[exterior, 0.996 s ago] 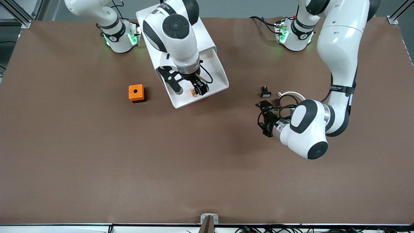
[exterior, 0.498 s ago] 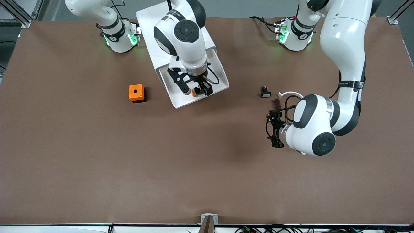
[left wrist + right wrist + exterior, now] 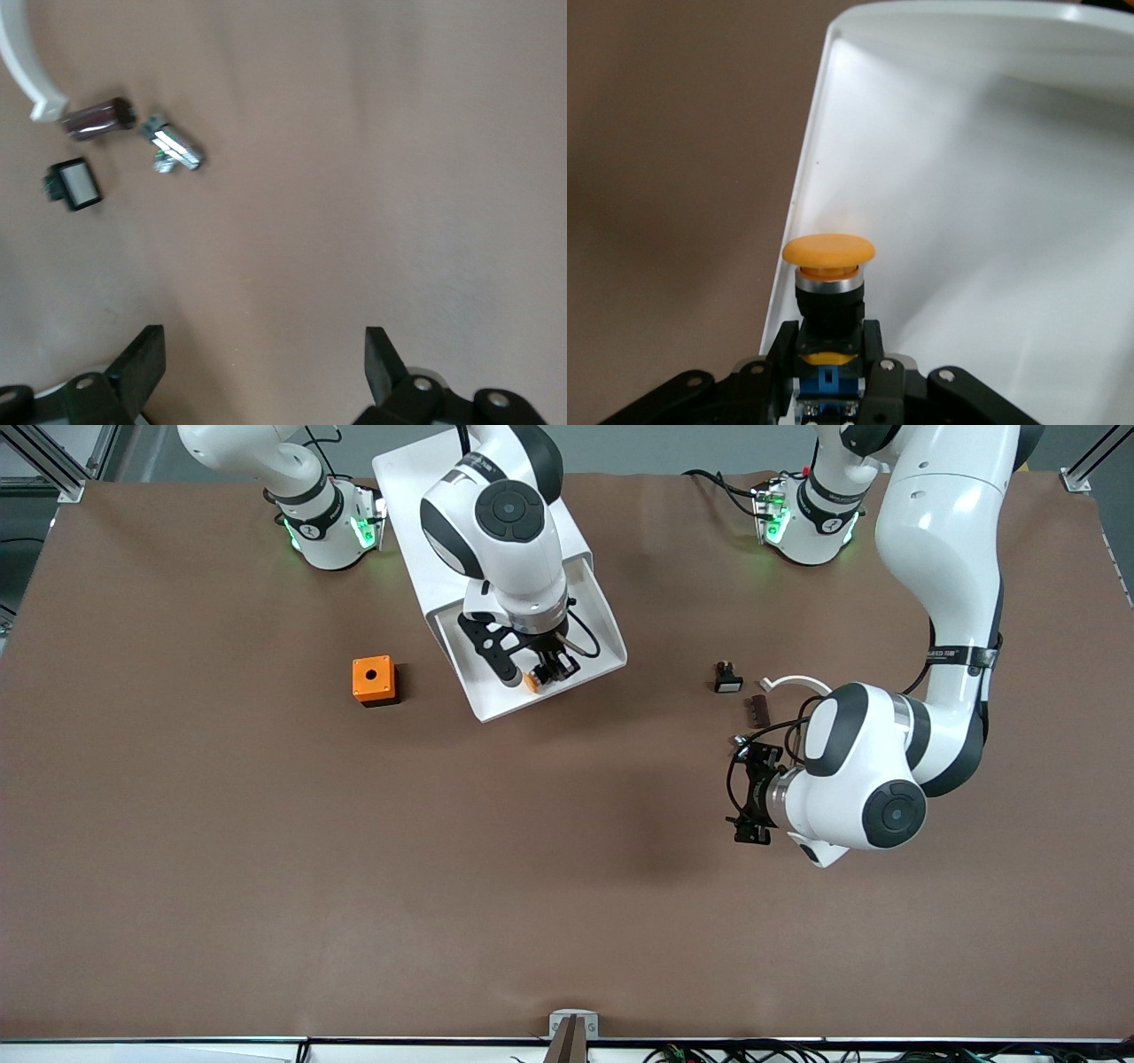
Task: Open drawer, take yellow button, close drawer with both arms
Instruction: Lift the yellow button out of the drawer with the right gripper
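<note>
The drawer (image 3: 595, 615), the top one of the white cabinet (image 3: 407, 478), is pulled out toward the front camera. My right gripper (image 3: 542, 673) is over the drawer's front end. It is shut on the button (image 3: 532, 681). In the right wrist view, the right gripper (image 3: 828, 354) clamps the button's black middle. The orange cap (image 3: 829, 251) points away from the gripper, over the drawer's (image 3: 992, 221) front rim. My left gripper (image 3: 749, 797) is open and empty over bare table toward the left arm's end. Its fingers (image 3: 146, 350) stand wide apart.
An orange cube with a hole (image 3: 373, 680) sits beside the drawer toward the right arm's end. A small black part with a white face (image 3: 727, 679), a brown piece (image 3: 758, 709) and a white curved piece (image 3: 797, 682) lie near the left arm.
My right gripper has shifted over the drawer's front end and closed on the button. My left gripper has drawn away from the small parts and turned.
</note>
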You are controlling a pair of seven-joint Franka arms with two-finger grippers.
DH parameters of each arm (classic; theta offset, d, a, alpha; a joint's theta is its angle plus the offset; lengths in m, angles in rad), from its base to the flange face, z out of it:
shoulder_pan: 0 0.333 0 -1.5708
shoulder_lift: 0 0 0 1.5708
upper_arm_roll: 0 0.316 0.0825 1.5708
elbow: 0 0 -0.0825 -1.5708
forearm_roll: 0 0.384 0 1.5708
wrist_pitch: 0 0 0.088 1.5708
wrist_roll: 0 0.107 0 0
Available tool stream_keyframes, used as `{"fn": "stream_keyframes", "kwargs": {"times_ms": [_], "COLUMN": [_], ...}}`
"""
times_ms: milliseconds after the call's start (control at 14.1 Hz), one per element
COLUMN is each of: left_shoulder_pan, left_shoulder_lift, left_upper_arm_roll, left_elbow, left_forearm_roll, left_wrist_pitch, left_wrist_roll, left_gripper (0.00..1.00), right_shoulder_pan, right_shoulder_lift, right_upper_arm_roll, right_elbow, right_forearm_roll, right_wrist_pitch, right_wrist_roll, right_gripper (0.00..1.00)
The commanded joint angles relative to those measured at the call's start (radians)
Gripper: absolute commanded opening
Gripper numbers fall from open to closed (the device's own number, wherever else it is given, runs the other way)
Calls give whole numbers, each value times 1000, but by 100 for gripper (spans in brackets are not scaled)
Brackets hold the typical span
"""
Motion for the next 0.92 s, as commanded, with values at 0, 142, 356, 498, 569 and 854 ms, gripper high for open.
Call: {"fn": "stream_keyframes", "kwargs": {"times_ms": [0,142,356,498,569,854], "left_shoulder_pan": [-5,-5,-10,-13,-16,-34], "left_shoulder_lift": [-12,-14,-14,-14,-12,-9], "left_upper_arm_roll": [0,2,0,-4,-9,-20], "left_elbow": [-8,-8,-8,-8,-8,-18], "left_forearm_roll": [22,22,20,20,20,22], "left_wrist_pitch": [42,54,82,92,95,95], "left_wrist_roll": [114,224,315,326,327,442], "left_gripper": [99,99,99,99,99,99], "right_shoulder_pan": [-46,-81,-190,-268,-306,-489], "right_shoulder_lift": [-5,-9,-20,-38,-46,-48], "right_upper_arm_roll": [4,2,2,-4,-4,-5], "right_elbow": [25,52,103,112,112,102], "right_forearm_roll": [16,36,70,70,70,68], "right_wrist_pitch": [-25,-82,-198,-257,-271,-320], "right_wrist_roll": [-60,-157,-371,-530,-601,-926], "right_gripper": [2,2,2,2,3,4]}}
